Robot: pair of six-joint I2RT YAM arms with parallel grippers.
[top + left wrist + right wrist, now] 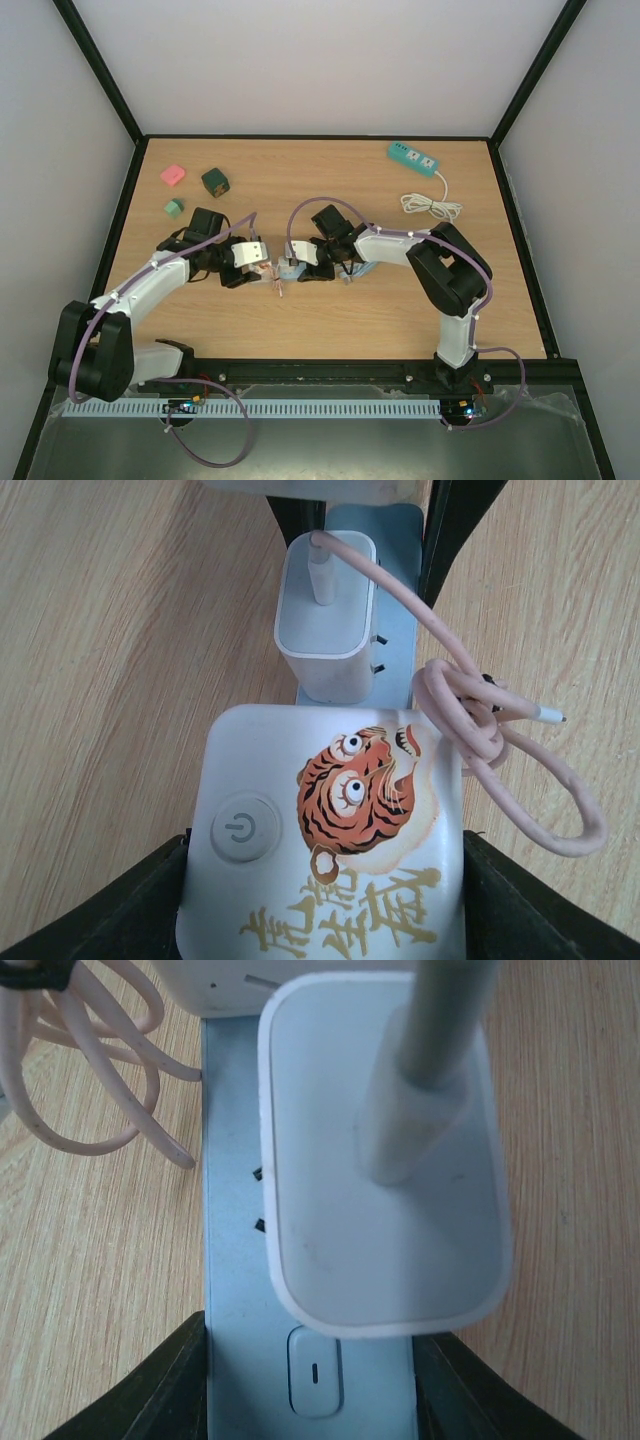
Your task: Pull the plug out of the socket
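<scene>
white plug (320, 645) with a pale pink cable (462, 705), standing on a pale blue socket strip (398, 630) near the middle of the wooden desk (330, 320), between the two arms. the cable rises from the plug's top and lies in loose loops on the desk beside the strip, its small connector end free. two small dark marks show at the plug's edge against the blue.

a white block (250, 760) covers the strip just beside the plug. it carries an orange tiger print (360, 790), a round button (245, 828) with a power symbol, and gold chinese characters (340, 920), cut by the frame edge and not surely readable. on the strip's other side of the plug sits a small rocker switch (314, 1370).

left end effector (325, 880): dark fingers (120, 910) pressed against both sides of the white block. right end effector (312, 1360): fingers (140, 1390) lie along both long edges of the strip below the plug; whether they press, i cannot tell.

far desk: pink block (173, 176), dark green block (215, 181), small green block (175, 207) at left; teal power strip (414, 159) with coiled white cord (432, 207) at right.
</scene>
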